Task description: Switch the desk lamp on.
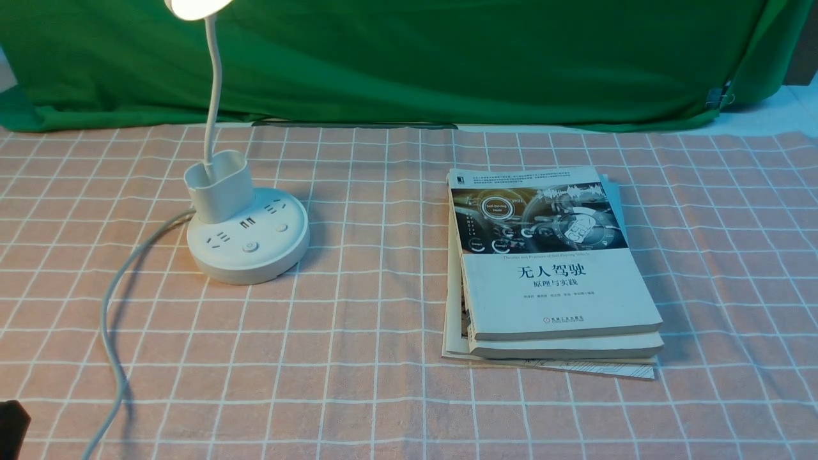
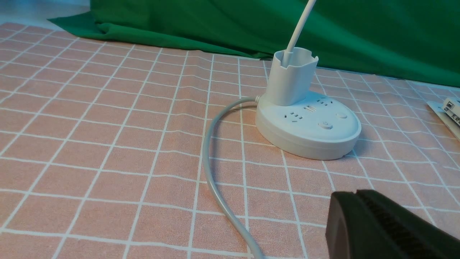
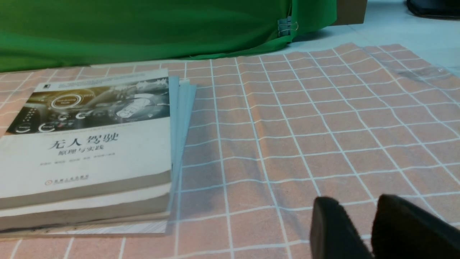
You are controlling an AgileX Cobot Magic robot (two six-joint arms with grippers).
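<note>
Front view has the desk lamp [image 1: 246, 236] sitting on the left half of the counter [image 1: 358, 358], which is covered in a pink cloth with a white grid. Its head [image 1: 195, 7] is glowing bright at the very top edge of that shot, so the lamp is lit. The thin neck curves down into the cup-shaped holder, and that stands on the back of the round puck base. Sockets and a couple of round buttons show on top of the base. The grey-white cord [image 1: 115, 319] leaves the base on its left side and loops toward the near edge of the counter.

Well off to the right there's a stack of books [image 1: 549, 268], the top one white with Chinese lettering and a dashboard-type photo. A green cloth [image 1: 447, 57] hangs along the back.

The left claw [image 2: 359, 216] shows in the left wrist view with its two dark fingers pressed together, nothing between them, hovering near the lamp base but apart from it. In the front view it's just a dark corner at the bottom left. The right claw [image 3: 363, 223] shows in the right wrist view with a narrow gap between its fingers, holding nothing, over bare cloth beside the books.
</note>
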